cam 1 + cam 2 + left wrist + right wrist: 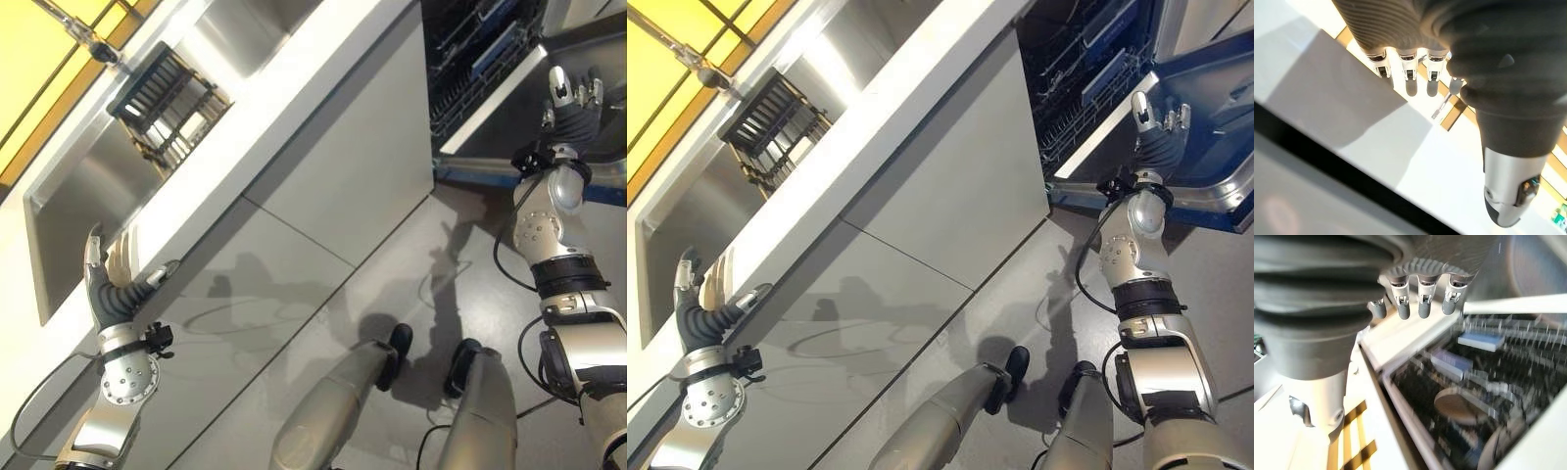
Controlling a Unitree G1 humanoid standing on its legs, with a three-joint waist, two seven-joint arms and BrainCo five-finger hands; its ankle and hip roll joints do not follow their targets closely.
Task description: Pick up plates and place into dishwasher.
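Left hand at 8 o'clock, fingers straight and empty, beside sink. Right hand at 2 o'clock, fingers relaxed, empty, beside dishwasher rack holding plates.

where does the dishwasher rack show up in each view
Left eye view: the dishwasher rack sits top right, just left of the raised right hand.
Right eye view: the same rack at top right, left of that hand.
Left wrist view: no rack; the left hand over the white counter.
Right wrist view: the rack lies past the fingers, with two round plates in it.
Shared landmark: the right hand beside the rack.
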